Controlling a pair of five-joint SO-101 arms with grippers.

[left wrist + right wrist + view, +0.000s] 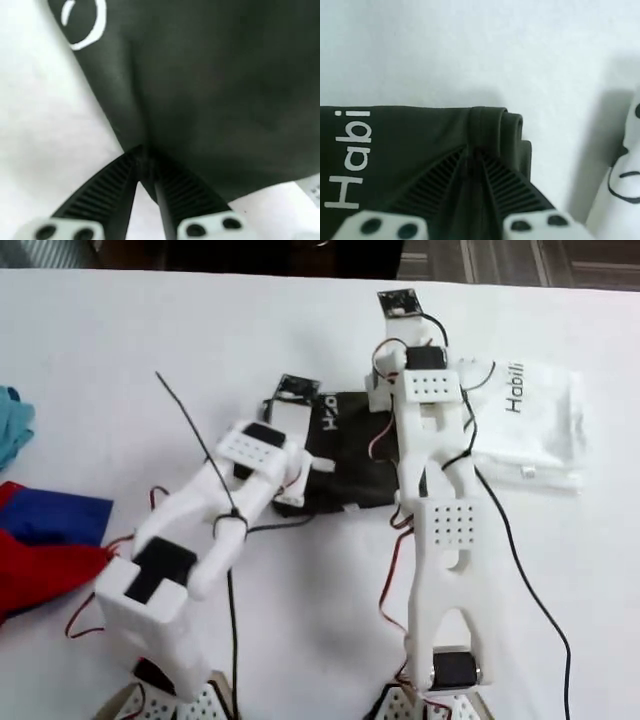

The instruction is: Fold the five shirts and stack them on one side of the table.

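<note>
Wrist views: the left pincer pinches the black shirt at its edge; the right pincer pinches its folded corner, beside the white shirt.

Two arms, five shirts

We see the black shirt only in part: the left arm and the right arm lie across it. The right arm also covers part of the white shirt. The picture's edge cuts off the red and blue shirt and the teal shirt.
</note>
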